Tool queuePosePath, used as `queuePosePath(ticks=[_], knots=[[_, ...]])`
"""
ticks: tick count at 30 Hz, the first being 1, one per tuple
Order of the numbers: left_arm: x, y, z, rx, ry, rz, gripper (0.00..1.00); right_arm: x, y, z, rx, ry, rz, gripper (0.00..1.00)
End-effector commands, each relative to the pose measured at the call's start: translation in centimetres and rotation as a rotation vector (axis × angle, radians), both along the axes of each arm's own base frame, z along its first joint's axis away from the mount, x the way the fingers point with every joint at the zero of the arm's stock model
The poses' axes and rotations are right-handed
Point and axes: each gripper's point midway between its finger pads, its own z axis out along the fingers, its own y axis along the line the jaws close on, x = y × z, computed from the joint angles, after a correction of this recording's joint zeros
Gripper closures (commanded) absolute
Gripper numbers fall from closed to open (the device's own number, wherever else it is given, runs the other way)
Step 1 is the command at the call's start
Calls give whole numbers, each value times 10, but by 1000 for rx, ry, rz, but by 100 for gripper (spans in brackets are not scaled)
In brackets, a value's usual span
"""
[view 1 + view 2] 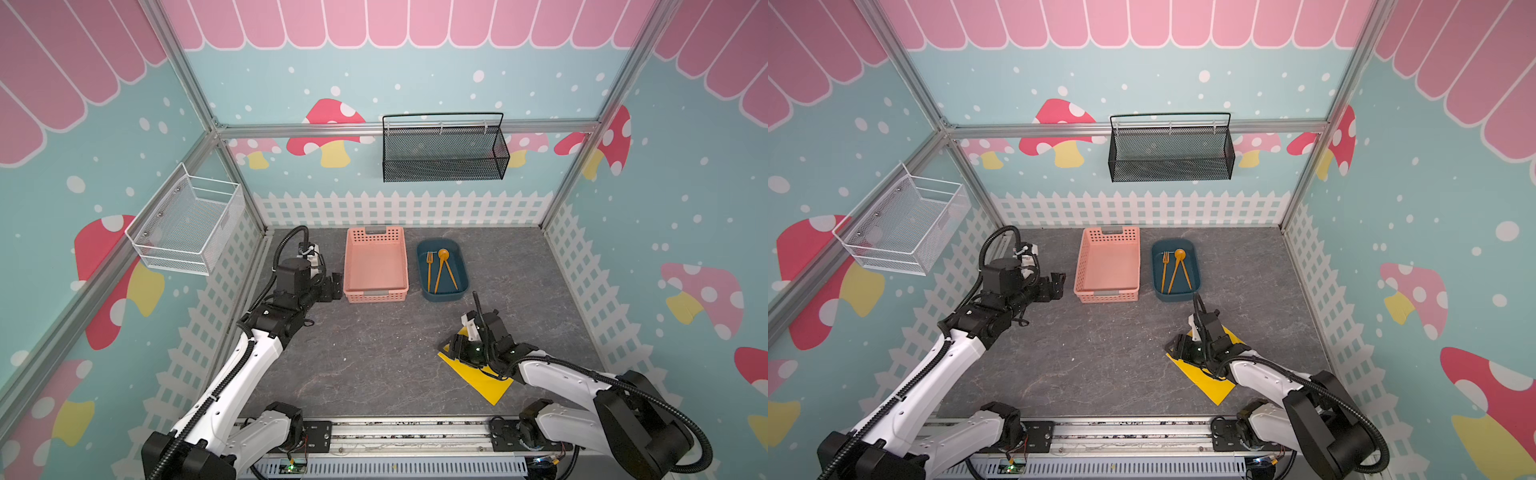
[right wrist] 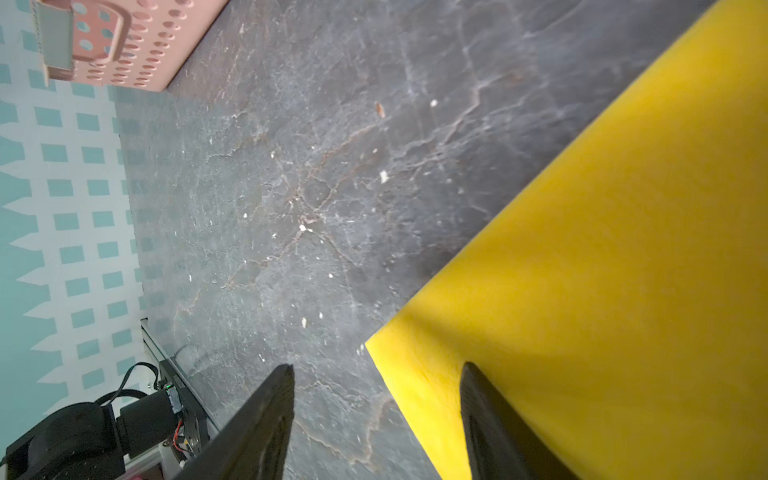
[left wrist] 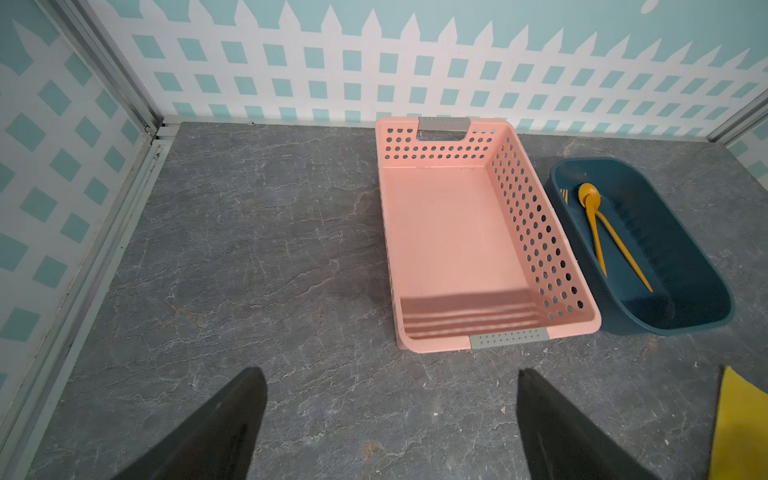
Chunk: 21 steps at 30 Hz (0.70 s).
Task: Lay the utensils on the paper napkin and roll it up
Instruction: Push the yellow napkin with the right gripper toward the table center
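Right gripper (image 2: 378,368) was down low at the near right of the table (image 1: 374,353), jaws partly spread and not holding anything. In the right wrist view one finger (image 2: 266,415) was over bare table and the other (image 2: 494,419) over the paper napkin (image 2: 602,249), so the napkin's corner sat right in the gap between them. Couldn't tell if either finger was actually touching the sheet. In both top views the right gripper (image 1: 452,348) (image 1: 1177,347) covered the napkin's far-left part.

The paper napkin (image 1: 478,380) (image 1: 1204,380) itself lay flat on the table, turned so it looked like a diamond, with nothing on it besides the arm above.

Left gripper (image 3: 390,372) was wide open and empty, fingers far apart with just table showing between them. From above, the left gripper (image 1: 336,286) (image 1: 1057,284) hung over the far left of the table, just beside the left wall of the pink basket (image 1: 375,296), pointing toward it.

All three utensils (image 1: 439,276) were in the blue tub (image 1: 444,295), which sat just right of the pink basket at the far side, well apart from the napkin. The fork (image 1: 429,266) lay on the left of the tub, tines toward the far wall. The spoon (image 1: 443,253) and the stick (image 1: 451,276) met at their far ends and spread apart toward the near side, like a narrow V. The pink basket had nothing in it.
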Motion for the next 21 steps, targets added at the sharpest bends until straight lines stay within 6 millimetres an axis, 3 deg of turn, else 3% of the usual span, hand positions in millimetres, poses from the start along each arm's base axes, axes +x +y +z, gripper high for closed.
queuePosePath(ticks=[1, 11, 16, 21], knots=[[-4, -3, 1, -17, -7, -22, 4, 9, 19, 1, 32, 35, -86, 35], [-7, -10, 0, -48, 1, -46, 4, 10, 108, 0, 83, 70, -75, 35], [-8, -12, 0, -61, 1, -51, 5, 14, 138, -1, 95, 75, -93, 34], [-8, -17, -1, -77, 2, -64, 4, 25, 155, 1, 99, 52, -131, 34]])
